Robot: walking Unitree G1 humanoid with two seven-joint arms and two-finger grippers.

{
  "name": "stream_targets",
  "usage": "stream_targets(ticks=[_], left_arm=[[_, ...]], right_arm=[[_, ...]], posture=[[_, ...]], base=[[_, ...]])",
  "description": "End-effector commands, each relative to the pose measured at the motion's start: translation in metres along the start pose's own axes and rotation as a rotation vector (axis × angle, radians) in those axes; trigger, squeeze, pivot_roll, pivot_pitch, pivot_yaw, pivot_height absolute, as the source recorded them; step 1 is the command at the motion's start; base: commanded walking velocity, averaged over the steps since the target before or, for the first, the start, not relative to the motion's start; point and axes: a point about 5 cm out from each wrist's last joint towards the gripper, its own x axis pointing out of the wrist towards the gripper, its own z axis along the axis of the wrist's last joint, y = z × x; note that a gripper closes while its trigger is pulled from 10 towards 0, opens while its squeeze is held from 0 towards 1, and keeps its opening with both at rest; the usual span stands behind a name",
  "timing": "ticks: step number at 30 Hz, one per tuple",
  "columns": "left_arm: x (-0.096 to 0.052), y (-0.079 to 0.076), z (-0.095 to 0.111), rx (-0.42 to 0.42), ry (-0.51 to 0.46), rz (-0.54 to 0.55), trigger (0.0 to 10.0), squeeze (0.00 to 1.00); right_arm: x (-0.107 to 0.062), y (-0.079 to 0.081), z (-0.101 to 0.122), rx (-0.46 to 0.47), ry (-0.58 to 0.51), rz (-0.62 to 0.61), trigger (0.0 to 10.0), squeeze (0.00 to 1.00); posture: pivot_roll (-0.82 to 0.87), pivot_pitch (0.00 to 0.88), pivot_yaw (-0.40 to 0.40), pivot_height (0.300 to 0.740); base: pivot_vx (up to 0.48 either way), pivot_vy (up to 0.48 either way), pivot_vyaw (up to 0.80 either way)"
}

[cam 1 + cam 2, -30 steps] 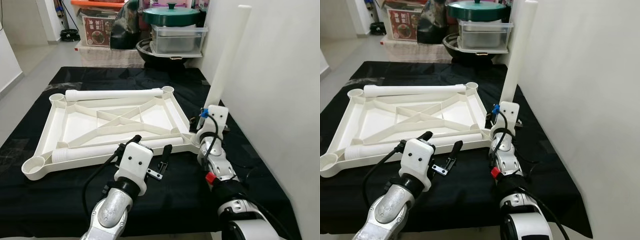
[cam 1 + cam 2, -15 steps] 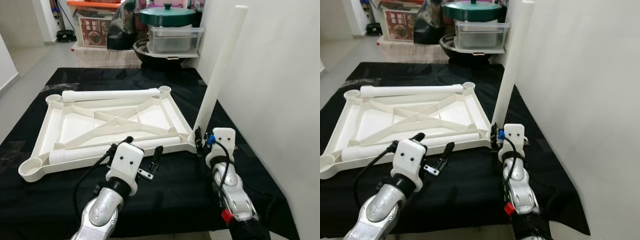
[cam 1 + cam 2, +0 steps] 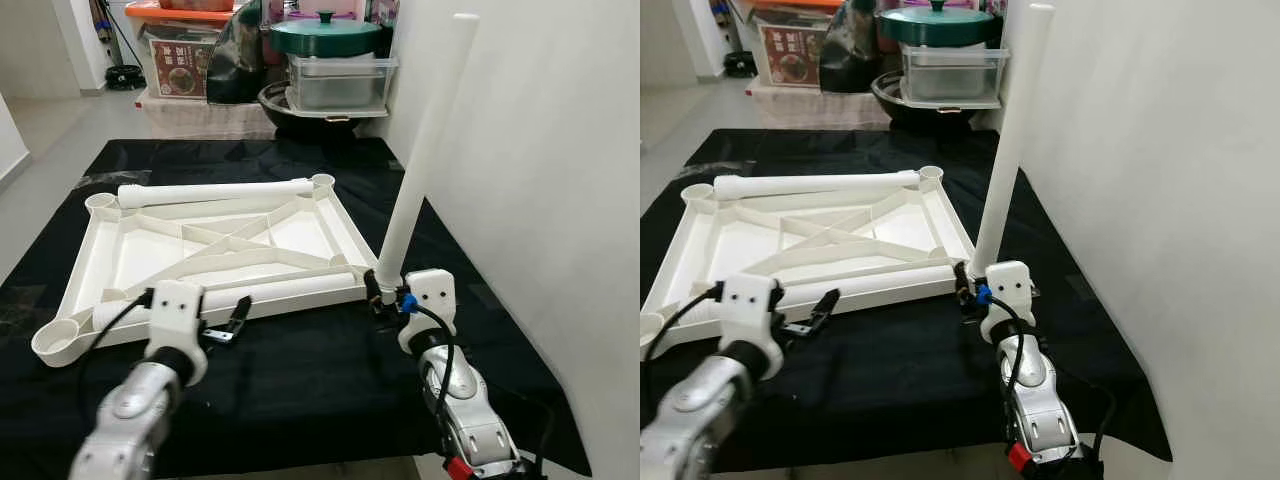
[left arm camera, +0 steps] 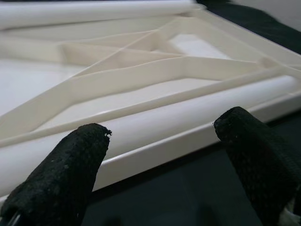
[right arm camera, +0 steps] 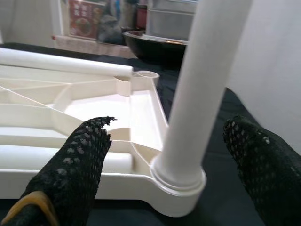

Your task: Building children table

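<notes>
At lower left your left gripper [image 3: 222,322] hangs with fingers spread just before the loose leg [image 3: 230,297] lying in the upturned tabletop [image 3: 95,250] at centre; right of centre your right gripper [image 5: 164,155] is spread around the upright leg [image 3: 420,150] standing in the corner socket.

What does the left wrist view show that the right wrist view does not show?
The left wrist view shows the open left hand facing a loose leg lying along the near edge of the upturned tabletop. The right wrist view shows the open right hand around the upright leg standing in a corner socket, with the black pan behind. Both show the tabletop's ribs.
</notes>
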Motion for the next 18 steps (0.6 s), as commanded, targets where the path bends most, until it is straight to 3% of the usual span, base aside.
stream_targets(ticks=[1,4,6,10,13,18], left_arm=[[0.0,0.006,0.001,-0.031,0.012,0.004,10.0,0.0],[0.001,0.004,0.006,-0.018,-0.023,0.023,10.0,0.0],[0.0,-0.013,0.012,0.011,-0.08,0.006,10.0,0.0],[-0.002,-0.028,0.016,0.009,-0.121,-0.007,10.0,0.0],[-0.002,-0.03,0.016,0.002,-0.124,-0.011,10.0,0.0],[-0.002,-0.031,0.015,0.035,-0.111,-0.028,10.0,0.0]], right_arm=[[-0.002,0.004,0.001,0.029,0.005,0.029,10.0,0.0],[-0.001,0.006,0.002,0.035,-0.002,0.044,10.0,0.0],[-0.001,0.007,0.002,0.038,-0.008,0.034,10.0,0.0],[-0.002,0.01,0.002,0.038,-0.007,0.026,10.0,0.0],[-0.003,0.012,0.001,0.044,-0.004,0.025,10.0,0.0],[-0.002,0.014,0.002,0.049,-0.005,0.03,10.0,0.0]], posture=[[0.1,0.0,-0.058,0.74],[0.1,0.0,-0.058,0.74],[0.1,0.0,-0.059,0.74],[0.1,0.0,-0.059,0.74],[0.1,0.0,-0.058,0.74],[0.1,0.0,-0.057,0.74]], base=[[0.0,0.0,0.0],[0.0,0.0,0.0],[0.0,0.0,0.0],[0.0,0.0,0.0],[0.0,0.0,0.0],[0.0,0.333,0.0]])
